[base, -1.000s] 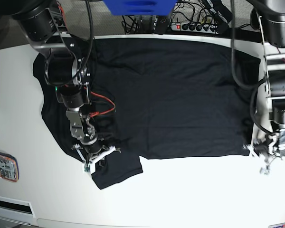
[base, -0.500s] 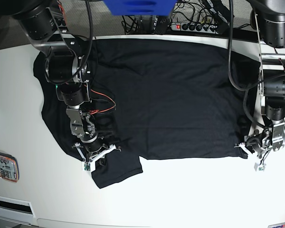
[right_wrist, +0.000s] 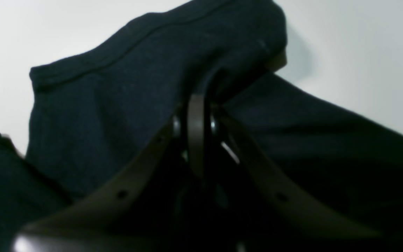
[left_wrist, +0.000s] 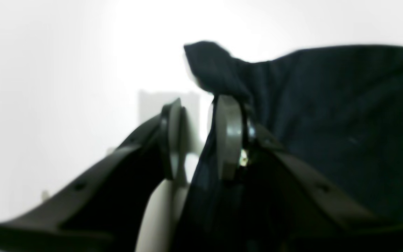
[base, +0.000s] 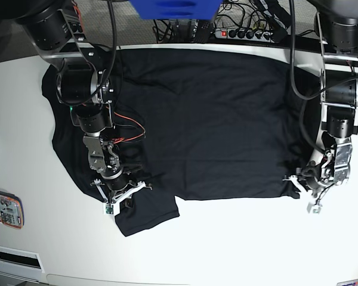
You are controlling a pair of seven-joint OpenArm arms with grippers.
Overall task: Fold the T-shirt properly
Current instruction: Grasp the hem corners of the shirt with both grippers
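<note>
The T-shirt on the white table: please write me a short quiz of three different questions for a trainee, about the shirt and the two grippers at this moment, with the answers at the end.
1. True or false: the T-shirt lies spread flat on the table, not yet folded.
2. Which gripper is shut on cloth near the sleeve? A: left gripper. B: right gripper.
3. Fill in: in the left wrist view, the shirt's corner lies against only one of the left gripper's ______, with a gap showing between the two.

Key: 1 true. 2 B. 3 fingers.
</note>
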